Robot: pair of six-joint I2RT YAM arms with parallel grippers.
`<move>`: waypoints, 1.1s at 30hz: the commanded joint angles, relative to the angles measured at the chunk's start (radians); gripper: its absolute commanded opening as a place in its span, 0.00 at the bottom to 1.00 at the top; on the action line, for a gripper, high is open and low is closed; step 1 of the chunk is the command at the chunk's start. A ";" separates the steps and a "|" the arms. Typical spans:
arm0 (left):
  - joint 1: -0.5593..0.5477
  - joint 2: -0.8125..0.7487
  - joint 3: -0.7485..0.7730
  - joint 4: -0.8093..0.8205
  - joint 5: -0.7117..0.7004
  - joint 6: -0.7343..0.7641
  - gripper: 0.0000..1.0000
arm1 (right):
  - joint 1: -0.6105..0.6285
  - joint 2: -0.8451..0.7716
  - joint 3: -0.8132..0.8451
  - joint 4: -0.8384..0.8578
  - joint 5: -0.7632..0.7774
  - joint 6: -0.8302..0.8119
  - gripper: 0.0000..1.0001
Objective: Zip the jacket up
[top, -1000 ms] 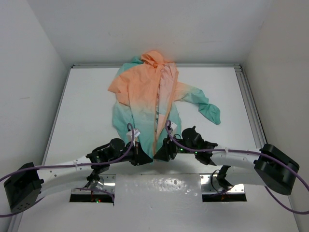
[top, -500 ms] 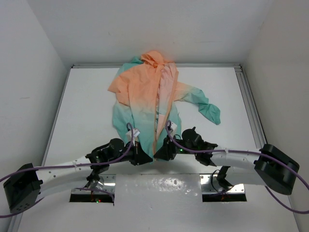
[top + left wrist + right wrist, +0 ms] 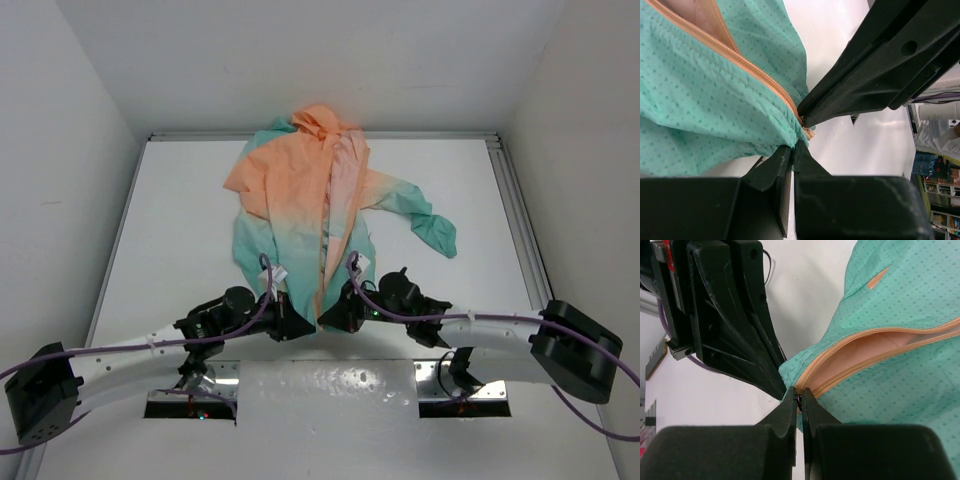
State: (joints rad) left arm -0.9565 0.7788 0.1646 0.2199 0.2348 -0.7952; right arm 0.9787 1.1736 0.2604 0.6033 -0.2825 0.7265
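The jacket (image 3: 300, 200) lies flat on the white table, peach at the hood end and teal at the near hem. Its orange zipper (image 3: 880, 357) stands open, showing pale lining. At the hem's near edge both grippers meet tip to tip. My left gripper (image 3: 303, 326) is shut on the teal hem (image 3: 785, 135) just beside the zipper's bottom end (image 3: 807, 131). My right gripper (image 3: 322, 322) is shut on the zipper's bottom end, where the two rows of teeth (image 3: 812, 382) join. In the right wrist view, something small and dark sits between its jaws.
One teal-cuffed sleeve (image 3: 432, 225) reaches out to the right. A raised metal rail (image 3: 515, 215) frames the table, with white walls beyond. The arm bases stand on a shiny plate (image 3: 330, 385) at the near edge.
My right gripper has closed on the zipper's bottom end. Both arms have stayed almost in place, and the jacket has not shifted.
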 commanded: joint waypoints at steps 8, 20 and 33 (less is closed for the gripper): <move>-0.008 -0.015 0.024 0.022 0.050 0.005 0.00 | 0.020 -0.028 0.123 -0.138 0.232 -0.050 0.00; -0.010 -0.067 0.085 -0.042 0.107 0.048 0.00 | 0.026 0.081 0.261 -0.234 0.434 -0.122 0.00; -0.010 -0.207 0.125 -0.209 0.057 0.102 0.00 | 0.023 0.147 0.404 -0.310 0.686 -0.197 0.00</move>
State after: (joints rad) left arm -0.9470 0.6079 0.2459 0.0479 0.1894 -0.7280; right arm 1.0344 1.3251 0.6216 0.2897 0.2161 0.5900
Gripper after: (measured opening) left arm 0.018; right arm 0.002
